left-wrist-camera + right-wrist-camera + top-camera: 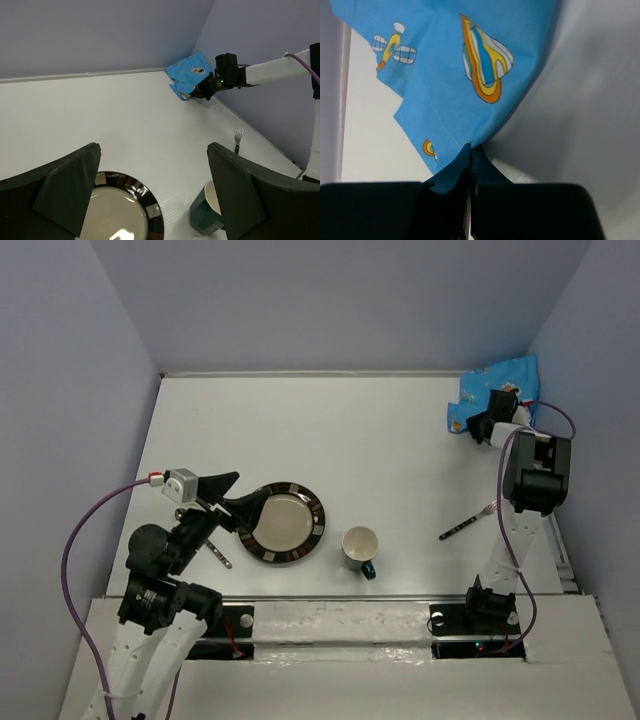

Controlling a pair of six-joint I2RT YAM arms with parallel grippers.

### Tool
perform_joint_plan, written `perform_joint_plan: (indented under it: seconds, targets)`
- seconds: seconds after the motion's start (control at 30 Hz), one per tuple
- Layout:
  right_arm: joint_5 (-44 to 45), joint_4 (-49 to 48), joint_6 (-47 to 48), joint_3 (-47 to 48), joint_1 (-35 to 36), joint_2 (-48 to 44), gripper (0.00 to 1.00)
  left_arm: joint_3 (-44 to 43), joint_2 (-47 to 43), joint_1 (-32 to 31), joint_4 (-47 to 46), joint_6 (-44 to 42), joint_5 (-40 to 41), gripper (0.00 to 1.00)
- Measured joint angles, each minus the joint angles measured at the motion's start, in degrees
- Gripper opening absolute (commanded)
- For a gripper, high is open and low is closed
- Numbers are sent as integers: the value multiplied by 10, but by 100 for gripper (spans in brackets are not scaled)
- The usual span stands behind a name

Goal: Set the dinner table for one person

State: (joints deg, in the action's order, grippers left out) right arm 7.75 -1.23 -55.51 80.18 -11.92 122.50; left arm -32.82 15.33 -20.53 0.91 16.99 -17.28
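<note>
Left of the plate (283,523), a dark-handled utensil (217,553) lies half hidden under your left arm (160,550). Swing that arm carelessly and you could knock it askew. Your left gripper (240,495) hangs released, jaws spread wide, over the plate's left rim. Drop it there and a finger may clip the rim and skid the plate across the dinner table (350,430), the white top that everything rests on.

Just right of the plate stands the mug (360,548), and further right lies the fork (468,523). Far right of the plate, back in the corner, your right gripper (471,150) is clenched on a thin edge of the blue mat (435,100). The bite looks shallow, so a fast pull could let the cloth slip out. Drag it low toward the plate and the trailing cloth could catch the fork or tip the mug.
</note>
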Motion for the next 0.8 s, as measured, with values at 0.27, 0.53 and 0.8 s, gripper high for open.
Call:
perform_joint_plan:
  seconds: [0.27,0.53,0.8]
  targets:
    - [-108,24,110,176,7,21,0,0,4,3,2,0,8,99]
    - [-366,10,181,374,47,-91,0,0,11,21,2,0,17,99]
    - [-656,-90,223,312,63,-215,0,0,10,26,1,5,40,99]
